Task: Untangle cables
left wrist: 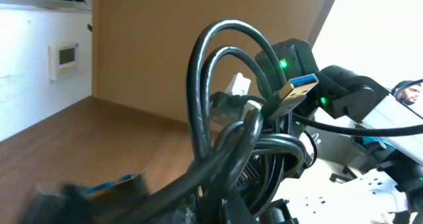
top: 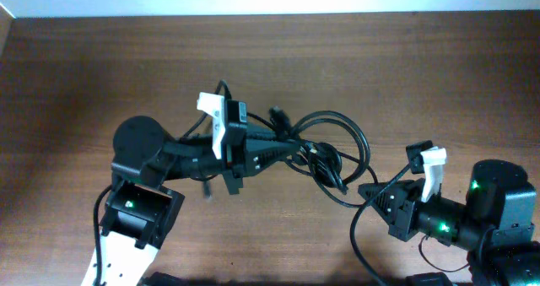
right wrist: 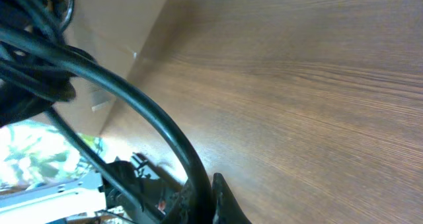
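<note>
The cables (top: 323, 161) hang bunched above the middle of the tabletop (top: 101, 58), a little toward its right edge. They form a tight knot, with one wide loop arching toward the far edge and curving round to the right. The left gripper (top: 287, 148) reaches in from the near left corner, and its fingers are pressed together on the left side of the knot, where several strands cross. In the left wrist view the cables (left wrist: 196, 85) fill the frame right at the camera: two strands rise in a tall narrow arch above a thick twist of cord. A USB plug (left wrist: 301, 88) with a gold shell and a blue insert points up and to the right out of the bundle. The gripper's own fingers are too blurred there to make out. The right gripper (top: 369, 191) comes in from the near right corner, its tip at the near right end of the tangle, well apart from the left one. Its fingers are closed and empty, beside one strand of the cables (right wrist: 132, 102). In the right wrist view that strand sweeps down in a curve to the dark finger (right wrist: 225, 197) at the bottom of the frame, above bare wood.
</note>
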### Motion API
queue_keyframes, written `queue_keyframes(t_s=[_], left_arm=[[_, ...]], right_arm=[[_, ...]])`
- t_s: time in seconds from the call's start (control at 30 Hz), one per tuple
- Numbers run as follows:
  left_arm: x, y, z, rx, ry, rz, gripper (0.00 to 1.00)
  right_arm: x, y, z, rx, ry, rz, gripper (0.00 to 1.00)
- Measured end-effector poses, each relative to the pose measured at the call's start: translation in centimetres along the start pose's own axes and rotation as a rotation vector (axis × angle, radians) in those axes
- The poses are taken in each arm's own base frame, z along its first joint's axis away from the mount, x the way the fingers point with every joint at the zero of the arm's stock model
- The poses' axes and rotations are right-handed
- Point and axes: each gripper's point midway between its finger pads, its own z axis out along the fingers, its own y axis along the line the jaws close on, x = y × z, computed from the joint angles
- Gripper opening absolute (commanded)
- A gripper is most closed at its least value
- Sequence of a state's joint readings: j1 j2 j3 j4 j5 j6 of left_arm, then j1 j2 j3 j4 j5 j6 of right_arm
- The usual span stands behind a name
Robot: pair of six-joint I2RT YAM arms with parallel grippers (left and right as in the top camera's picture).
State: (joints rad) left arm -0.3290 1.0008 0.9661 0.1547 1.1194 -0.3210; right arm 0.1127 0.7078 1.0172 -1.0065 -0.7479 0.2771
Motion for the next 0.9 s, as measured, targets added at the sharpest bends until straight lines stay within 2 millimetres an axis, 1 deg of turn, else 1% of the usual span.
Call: queue_keyframes(t_s=[0.03, 0.1, 0.17, 0.23, 0.27, 0.3, 0.33, 0.4, 0.43, 0.47, 0.53, 0.57, 0.6, 0.63, 0.7, 0.77, 0.83, 0.9], left_arm=[[0.0, 0.2, -0.1, -0.007, -0.001, 0.000, 0.00], [-0.1, 0.3, -0.2, -0.013, -0.003, 0.001, 0.00], [-0.1, 0.3, -0.2, -0.012, -0.002, 0.001, 0.00], [-0.1, 0.3, -0.3, -0.012, -0.002, 0.001, 0.00], [-0.1, 0.3, -0.3, -0.012, -0.002, 0.002, 0.00], [-0.1, 0.3, -0.3, -0.010, -0.002, 0.002, 0.00], [-0.1, 0.2, -0.3, -0.010, -0.002, 0.002, 0.00], [0.1, 0.3, -0.3, -0.012, 0.005, -0.013, 0.00], [0.3, 0.4, -0.3, -0.013, 0.009, -0.023, 0.00], [0.4, 0.4, -0.3, -0.015, 0.013, -0.032, 0.00], [0.5, 0.5, -0.4, -0.021, 0.014, -0.036, 0.00], [0.7, 0.9, -0.4, -0.043, 0.017, -0.055, 0.00], [1.1, 1.7, -0.5, -0.087, 0.022, -0.082, 0.00], [1.3, 2.2, -0.5, -0.116, 0.028, -0.093, 0.00], [3.0, 4.0, -1.0, -0.222, 0.071, -0.129, 0.00], [3.4, 5.0, -1.3, -0.286, 0.079, -0.121, 0.00], [3.4, 5.4, -1.4, -0.310, 0.078, -0.104, 0.00], [3.4, 5.2, -1.3, -0.298, 0.081, -0.093, 0.00]], right_arm=[[-0.1, -0.3, 0.0, 0.014, -0.004, 0.000, 0.04], [-0.1, -0.6, 0.0, 0.036, -0.008, 0.002, 0.11], [-0.5, -0.6, 0.0, 0.039, -0.023, -0.009, 0.15], [-1.1, -0.4, 0.0, 0.032, -0.046, -0.033, 0.27], [-1.2, -0.3, 0.0, 0.027, -0.049, -0.035, 0.42], [-1.3, -0.2, 0.0, 0.022, -0.052, -0.040, 0.54], [-1.5, 0.0, 0.0, 0.009, -0.056, -0.051, 0.64], [-2.1, 0.9, -0.1, -0.034, -0.076, -0.079, 0.71], [-2.3, 1.3, -0.1, -0.054, -0.085, -0.096, 0.72], [-2.6, 2.2, -0.2, -0.104, -0.092, -0.126, 0.73], [-2.5, 3.0, -0.3, -0.147, -0.086, -0.147, 0.73], [-2.4, 3.3, -0.3, -0.163, -0.080, -0.149, 0.73], [-2.3, 3.5, -0.4, -0.178, -0.075, -0.153, 0.73], [-2.2, 3.7, -0.4, -0.186, -0.073, -0.153, 0.73], [-2.1, 3.9, -0.4, -0.203, -0.067, -0.154, 0.73], [-2.1, 4.1, -0.5, -0.212, -0.066, -0.157, 0.74], [-2.3, 4.2, -0.5, -0.216, -0.075, -0.168, 0.73], [-2.7, 4.4, -0.6, -0.222, -0.092, -0.189, 0.74]])
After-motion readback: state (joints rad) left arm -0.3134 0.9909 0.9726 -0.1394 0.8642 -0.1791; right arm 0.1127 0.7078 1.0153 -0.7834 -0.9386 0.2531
